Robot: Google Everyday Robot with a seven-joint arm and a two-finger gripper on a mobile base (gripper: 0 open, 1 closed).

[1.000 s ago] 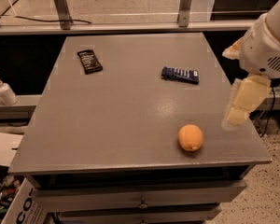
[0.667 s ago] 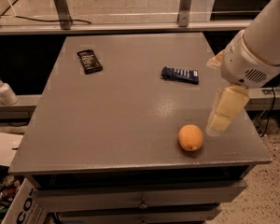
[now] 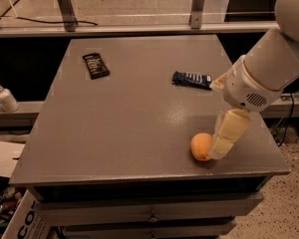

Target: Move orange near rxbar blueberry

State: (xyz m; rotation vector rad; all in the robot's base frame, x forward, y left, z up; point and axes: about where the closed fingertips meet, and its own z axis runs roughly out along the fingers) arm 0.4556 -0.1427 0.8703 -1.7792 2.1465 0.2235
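The orange (image 3: 201, 146) lies on the grey table (image 3: 134, 108) near its front right edge. The rxbar blueberry (image 3: 192, 79), a flat dark blue bar with white lettering, lies farther back on the right side of the table. My gripper (image 3: 224, 137) hangs from the white arm at the right, its cream-coloured fingers (image 3: 228, 131) pointing down right beside the orange, at its right side and partly covering it.
A black-wrapped bar (image 3: 95, 65) lies at the table's back left. A white pump bottle (image 3: 4, 96) stands on a ledge left of the table. A cardboard box (image 3: 20, 220) sits on the floor at the lower left. Drawers run under the table front.
My arm has swung left and down toward the orange, and the gripper now sits right against its right side. The orange and both bars have not moved.
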